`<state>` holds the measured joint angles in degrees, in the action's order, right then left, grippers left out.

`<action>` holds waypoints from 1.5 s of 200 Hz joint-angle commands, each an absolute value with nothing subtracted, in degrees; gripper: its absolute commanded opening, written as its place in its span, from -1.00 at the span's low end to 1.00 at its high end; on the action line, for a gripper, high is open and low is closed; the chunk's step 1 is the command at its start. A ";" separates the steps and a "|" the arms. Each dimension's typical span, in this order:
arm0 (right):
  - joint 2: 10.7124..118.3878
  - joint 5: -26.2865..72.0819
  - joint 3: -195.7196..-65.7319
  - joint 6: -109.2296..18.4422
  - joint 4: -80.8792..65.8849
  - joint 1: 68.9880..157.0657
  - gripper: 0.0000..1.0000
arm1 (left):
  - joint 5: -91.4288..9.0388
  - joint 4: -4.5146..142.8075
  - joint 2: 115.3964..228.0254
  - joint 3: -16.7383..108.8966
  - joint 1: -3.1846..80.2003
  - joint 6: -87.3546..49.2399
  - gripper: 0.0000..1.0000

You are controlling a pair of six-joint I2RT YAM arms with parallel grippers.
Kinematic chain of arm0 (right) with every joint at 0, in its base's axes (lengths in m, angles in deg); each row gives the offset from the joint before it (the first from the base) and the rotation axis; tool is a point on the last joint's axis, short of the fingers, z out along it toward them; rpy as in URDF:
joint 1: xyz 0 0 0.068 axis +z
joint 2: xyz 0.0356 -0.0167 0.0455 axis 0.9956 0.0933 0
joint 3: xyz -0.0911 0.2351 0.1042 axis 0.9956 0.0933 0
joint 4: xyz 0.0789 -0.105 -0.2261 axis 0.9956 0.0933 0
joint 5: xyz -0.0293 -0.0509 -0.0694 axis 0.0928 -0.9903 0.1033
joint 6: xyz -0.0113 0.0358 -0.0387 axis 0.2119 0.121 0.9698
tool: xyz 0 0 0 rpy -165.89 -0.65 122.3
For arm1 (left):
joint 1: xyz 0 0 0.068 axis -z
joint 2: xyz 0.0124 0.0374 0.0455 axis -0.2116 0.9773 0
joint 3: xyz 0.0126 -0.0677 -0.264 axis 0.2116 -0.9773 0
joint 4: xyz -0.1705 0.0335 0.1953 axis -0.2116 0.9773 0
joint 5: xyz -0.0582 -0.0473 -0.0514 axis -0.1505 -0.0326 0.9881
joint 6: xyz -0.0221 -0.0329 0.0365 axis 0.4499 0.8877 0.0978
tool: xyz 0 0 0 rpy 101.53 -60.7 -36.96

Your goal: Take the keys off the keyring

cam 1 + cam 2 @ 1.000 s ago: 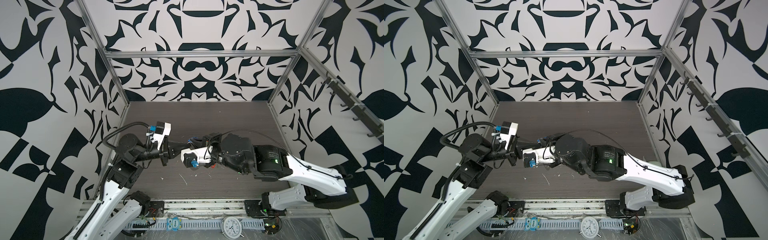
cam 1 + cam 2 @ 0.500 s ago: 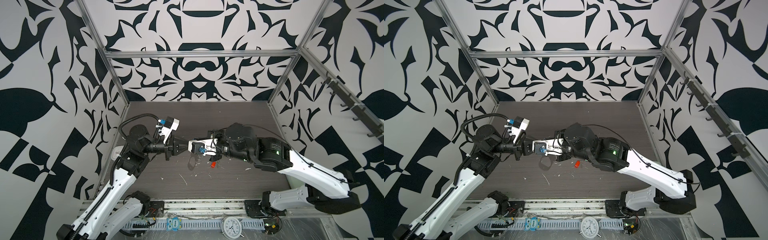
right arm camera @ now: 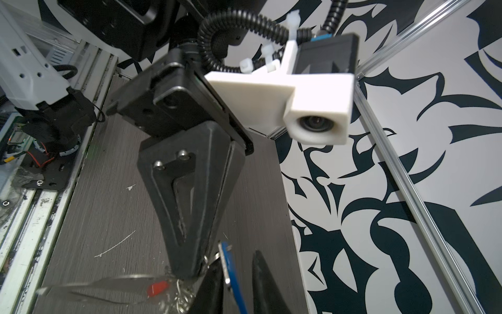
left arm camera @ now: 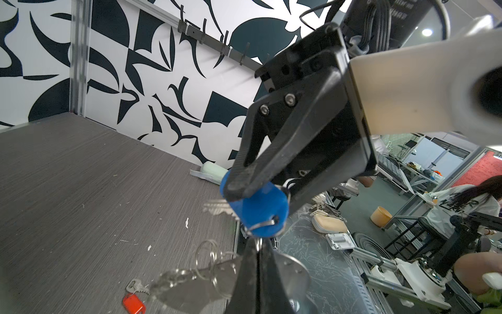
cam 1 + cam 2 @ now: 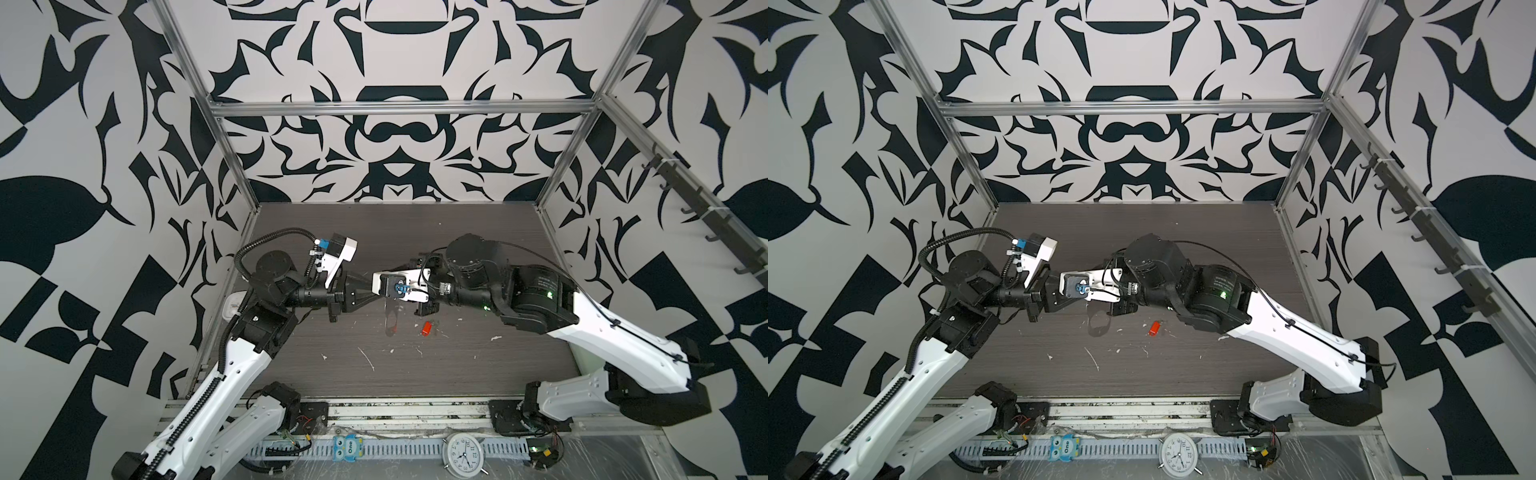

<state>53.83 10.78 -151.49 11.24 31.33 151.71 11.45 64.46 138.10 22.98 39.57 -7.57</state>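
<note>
The left hand (image 5: 374, 292) has its black tapered fingers pressed together on the silver clip end of the grey strap keyring (image 4: 187, 288). It holds the keyring raised, so the soft loop and its thin wire rings hang slack above the dark wood-grain tabletop (image 5: 457, 374), probably as an anchor for a pull. Just right of it, the blue-tagged silver key (image 4: 260, 212), smooth oblong plastic over a toothed blade, seems linked to the clip by its split ring. The right hand (image 4: 255, 191) brackets the tag with jaws slightly parted, one pad clear of it. Below, the red-orange-tagged silver key (image 5: 425, 328) lies loose on the tabletop, apparently already off.
</note>
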 commanded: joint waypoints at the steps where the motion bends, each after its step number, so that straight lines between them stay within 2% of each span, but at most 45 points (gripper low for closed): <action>1: 57.40 15.38 -152.51 8.74 23.49 152.13 -0.54 | 14.79 59.31 136.81 22.35 41.22 -6.94 -1.00; 94: 60.03 14.62 -155.31 8.24 25.84 151.79 -0.22 | 12.85 53.72 135.45 19.96 41.22 -4.12 -1.00; 138: 60.72 13.67 -156.11 8.25 26.14 151.82 -0.13 | 12.31 53.16 135.27 19.34 41.22 -4.11 -1.00; 200: 63.54 11.08 -160.13 7.58 28.49 151.84 -0.03 | 9.14 51.14 134.33 17.74 41.23 -3.76 -1.00; 244: 65.35 10.21 -162.02 6.00 27.87 151.83 0.00 | 6.26 44.46 133.52 15.05 41.23 -1.12 -1.00; 300: 64.84 6.84 -161.35 4.64 22.79 152.60 0.00 | 3.62 42.87 131.98 13.04 41.22 -1.72 -1.00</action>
<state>66.53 7.94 -160.41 6.70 27.57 151.30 6.80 48.55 133.47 13.83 41.36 -2.04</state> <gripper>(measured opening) 0.499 0.047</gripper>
